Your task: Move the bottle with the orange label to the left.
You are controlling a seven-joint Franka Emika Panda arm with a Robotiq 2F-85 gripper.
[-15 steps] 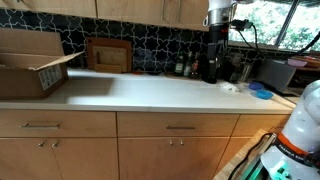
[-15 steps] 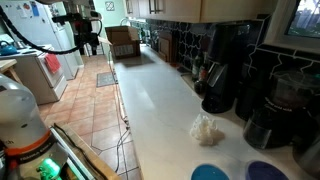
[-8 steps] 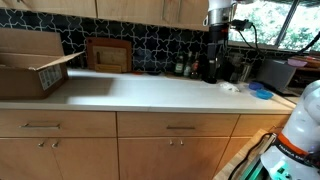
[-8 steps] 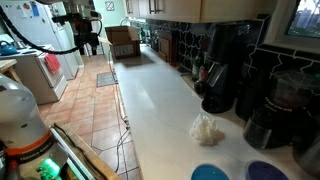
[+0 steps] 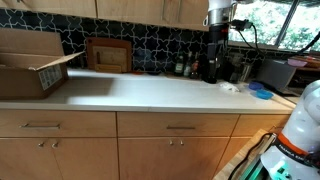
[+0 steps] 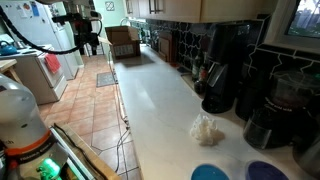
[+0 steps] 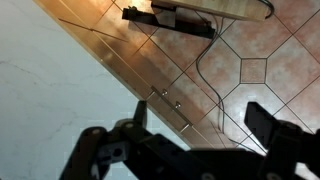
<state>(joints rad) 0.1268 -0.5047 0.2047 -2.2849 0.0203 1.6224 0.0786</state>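
Observation:
The bottle with the orange label (image 6: 199,72) is a small dark shape with a reddish spot, standing at the back of the counter beside the black coffee machine (image 6: 222,60). In an exterior view it sits among small dark bottles (image 5: 182,68) by the backsplash, too small to make out clearly. My gripper (image 7: 200,112) shows in all the views. Its two dark fingers (image 7: 265,125) stand wide apart with nothing between them. It hangs above the counter's front edge, over the cabinet fronts and tiled floor. The bottle is out of the wrist view.
A cardboard box (image 5: 32,62) stands at one end of the white counter (image 5: 150,92), with wooden cutting boards against the backsplash. A crumpled white wad (image 6: 208,128), blue lids (image 6: 209,173) and kitchen machines (image 6: 275,105) sit near the bottle's end. The robot base (image 6: 20,115) stands by the counter.

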